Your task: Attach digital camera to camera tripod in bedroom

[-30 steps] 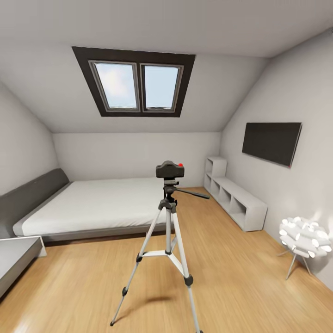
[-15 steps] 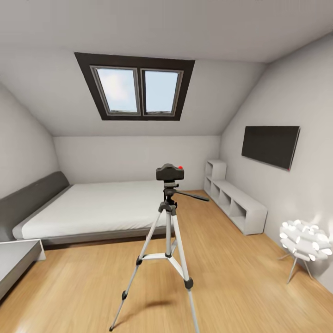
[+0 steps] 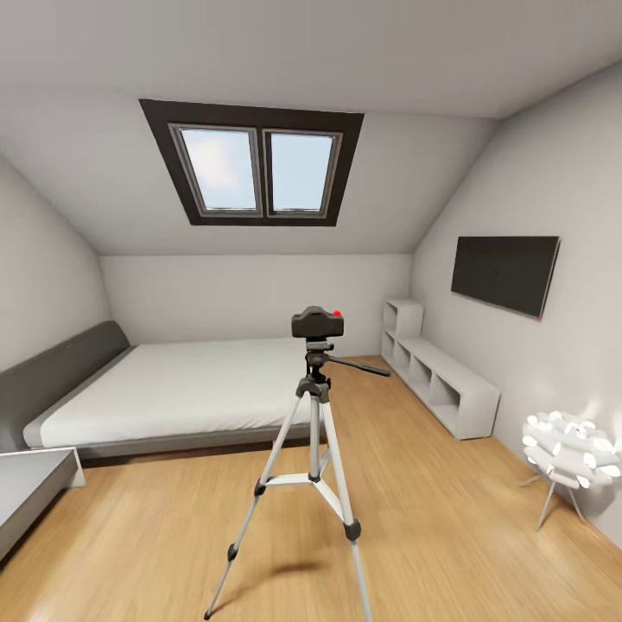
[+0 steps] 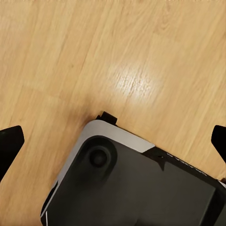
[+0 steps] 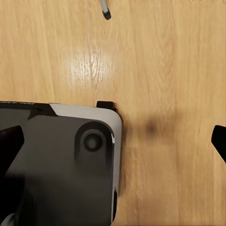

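The small black digital camera (image 3: 317,321), red button on top, sits on the head of the camera tripod (image 3: 314,449) in the middle of the bedroom's wood floor (image 3: 449,536). The tripod's pan handle (image 3: 358,364) sticks out to the right, and one black foot (image 5: 106,13) appears in the right wrist view. My left gripper (image 4: 113,141) hangs open over the floor and my own dark base (image 4: 136,188), nothing between its fingers. My right gripper (image 5: 114,141) is open too, above the base's other corner (image 5: 61,160), holding nothing.
A grey-framed white bed (image 3: 173,384) lies behind the tripod at the left. A white cube shelf (image 3: 441,380) and a wall-mounted black TV (image 3: 505,272) line the right wall. A white lamp (image 3: 566,449) stands at the right, a low grey table corner (image 3: 26,488) at the left.
The whole head view shifted slightly between the oldest frame and now, so the camera moved. The digital camera and tripod have stayed put.
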Available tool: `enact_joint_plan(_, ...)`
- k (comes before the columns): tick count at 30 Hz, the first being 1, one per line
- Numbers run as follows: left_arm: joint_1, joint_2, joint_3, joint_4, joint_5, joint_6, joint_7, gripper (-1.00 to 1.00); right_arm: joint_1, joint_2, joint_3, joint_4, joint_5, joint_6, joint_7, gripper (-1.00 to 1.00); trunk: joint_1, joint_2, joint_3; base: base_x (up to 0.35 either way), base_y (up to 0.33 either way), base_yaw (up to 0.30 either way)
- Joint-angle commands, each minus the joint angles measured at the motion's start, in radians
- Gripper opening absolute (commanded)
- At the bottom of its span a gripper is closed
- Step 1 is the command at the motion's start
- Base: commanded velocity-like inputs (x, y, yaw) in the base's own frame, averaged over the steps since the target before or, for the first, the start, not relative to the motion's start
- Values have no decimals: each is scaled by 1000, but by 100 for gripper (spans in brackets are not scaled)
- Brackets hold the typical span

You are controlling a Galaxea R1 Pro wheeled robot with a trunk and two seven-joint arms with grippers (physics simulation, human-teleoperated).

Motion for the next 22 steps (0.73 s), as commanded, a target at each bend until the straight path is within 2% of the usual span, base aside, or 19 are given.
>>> enact_joint_plan(1, 0, 0, -8, -1, 8, -1, 5, 100, -1, 0, -6, 3, 9, -6, 2, 100, 0, -1, 0, 0, 0, 0)
enact_joint_plan(17, 0, 0, -9, -1, 8, -1, 5, 100, -1, -3, -6, 3, 9, -5, 2, 100, 0, -1, 0, 0, 0, 0)
enact_joint_plan(22, 0, 0, -9, -1, 8, -1, 4, 100, -1, 7, -6, -7, 13, -7, 2, 100, 0, -1, 0, 0, 0, 0)
